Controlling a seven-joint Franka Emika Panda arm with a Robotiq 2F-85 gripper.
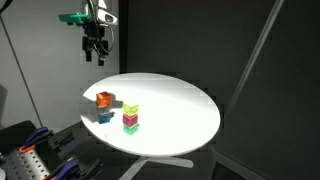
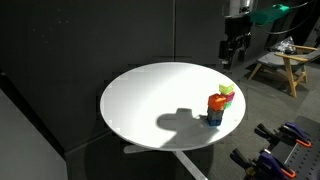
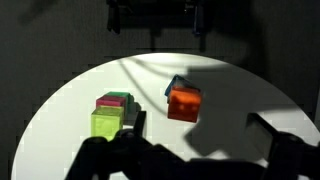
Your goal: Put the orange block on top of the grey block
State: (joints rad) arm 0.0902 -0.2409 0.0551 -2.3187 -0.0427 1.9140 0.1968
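Claw (image 1: 96, 57) is seen spread wide and empty, raised high over one side of the table (image 1: 190, 115), well apart from the blocks. The orange block (image 1: 103, 98) appears to be set on top of the grey block (image 1: 105, 117), though the join is blurred; in the wrist view, grey is seen only as a sliver behind the orange. Just beside them, a yellow-green block (image 1: 131, 109) is stacked on a magenta block (image 1: 131, 124).

The table (image 1: 185, 112) looked smooth and matt. The orange block (image 3: 184, 104) and grey block (image 3: 177, 84) seemed smooth-faced, dull. A chair's frame (image 2: 285, 62) looked bare wood.
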